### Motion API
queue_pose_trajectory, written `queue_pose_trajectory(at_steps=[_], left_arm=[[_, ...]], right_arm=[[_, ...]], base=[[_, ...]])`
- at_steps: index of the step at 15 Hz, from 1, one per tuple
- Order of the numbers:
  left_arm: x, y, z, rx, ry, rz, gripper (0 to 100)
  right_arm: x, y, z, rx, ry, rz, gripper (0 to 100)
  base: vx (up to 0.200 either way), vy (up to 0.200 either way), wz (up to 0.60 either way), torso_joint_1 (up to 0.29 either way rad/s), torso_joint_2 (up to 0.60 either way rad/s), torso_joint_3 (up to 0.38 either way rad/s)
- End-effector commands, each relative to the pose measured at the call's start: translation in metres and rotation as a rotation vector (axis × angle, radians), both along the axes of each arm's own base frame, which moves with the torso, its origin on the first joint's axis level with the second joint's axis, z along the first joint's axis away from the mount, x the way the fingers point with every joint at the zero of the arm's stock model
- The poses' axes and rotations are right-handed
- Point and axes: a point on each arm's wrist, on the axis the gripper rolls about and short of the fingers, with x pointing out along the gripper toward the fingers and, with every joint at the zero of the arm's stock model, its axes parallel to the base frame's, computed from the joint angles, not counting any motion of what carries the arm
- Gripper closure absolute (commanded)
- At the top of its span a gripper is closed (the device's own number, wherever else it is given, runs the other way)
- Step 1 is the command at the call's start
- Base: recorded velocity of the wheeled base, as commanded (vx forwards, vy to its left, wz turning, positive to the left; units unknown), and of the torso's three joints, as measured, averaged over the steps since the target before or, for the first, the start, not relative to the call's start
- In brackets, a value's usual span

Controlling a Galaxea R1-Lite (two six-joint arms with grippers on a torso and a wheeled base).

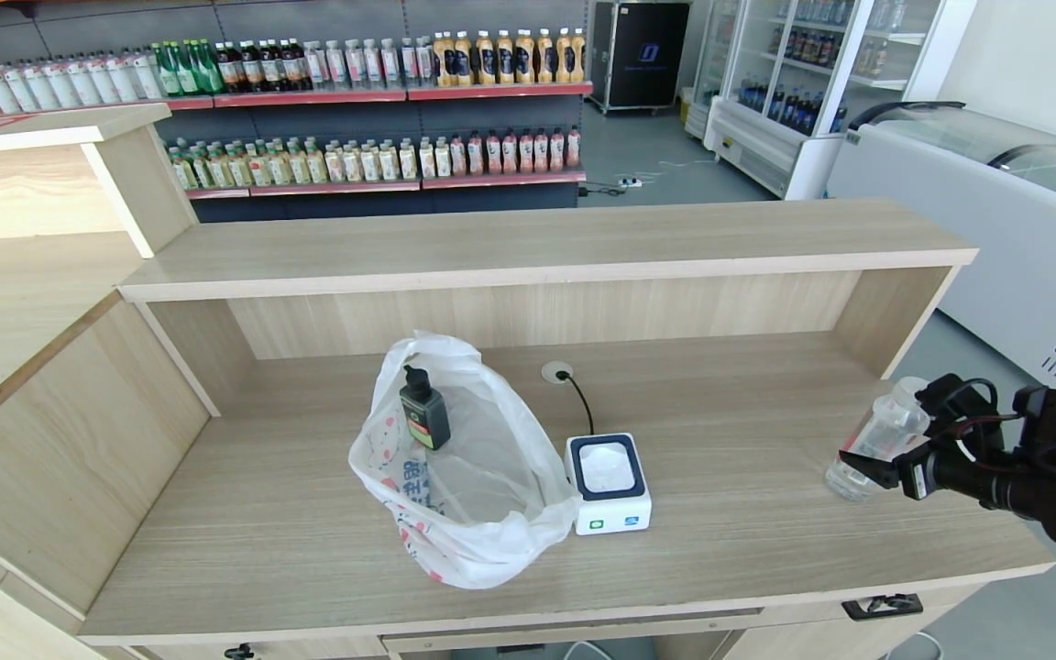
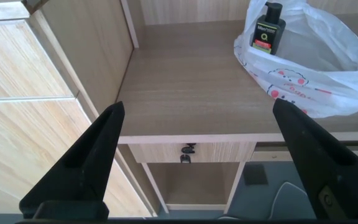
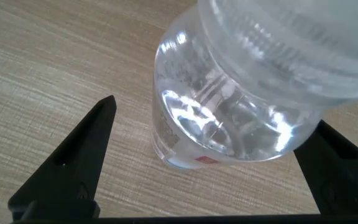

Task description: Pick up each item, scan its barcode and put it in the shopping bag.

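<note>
Head view: the clear bottle (image 1: 874,442) stands at the counter's (image 1: 766,550) right end, with the right gripper (image 1: 899,431) spread around it. Mid-counter sits the shopping bag (image 1: 464,513), a dark pump bottle (image 1: 423,410) inside and the scanner (image 1: 608,483) just right of it.

Left wrist view: the left gripper (image 2: 197,106) gapes wide over the counter's near left edge.

Right wrist view: the fingers flank the clear bottle, one visibly apart from it.

You face a pale wood worktop (image 1: 766,477) with a raised ledge (image 1: 537,243); beyond, drink shelves (image 1: 354,92), grey floor (image 1: 656,156), fridges (image 1: 803,82) far right.
</note>
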Motion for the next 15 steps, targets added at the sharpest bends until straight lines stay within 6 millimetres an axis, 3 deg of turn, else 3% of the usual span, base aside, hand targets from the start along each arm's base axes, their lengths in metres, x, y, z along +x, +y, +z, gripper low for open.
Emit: queue_pose_trajectory(at_steps=[1,13,14,15], left_arm=[[0.000,0.000,0.000,0.000,0.000,0.001,0],[0.000,0.000,0.000,0.000,0.000,0.001,0],[0.000,0.000,0.000,0.001,0.000,0.001,0],[0.000,0.000,0.000,0.000,0.000,0.001,0]], right_arm=[[0.003,0.001,-0.005,0.003,0.007,0.006,0],[0.017,0.021,-0.015,0.064,-0.038,0.034,0],[0.018,0.021,-0.014,0.063,-0.042,0.036,100],[0.018,0.021,-0.012,0.060,-0.050,0.036,100]], base=[[0.000,0.000,0.00,0.000,0.00,0.000],[0.000,0.000,0.00,0.000,0.00,0.000],[0.000,0.000,0.00,0.000,0.00,0.000],[0.000,0.000,0.00,0.000,0.00,0.000]])
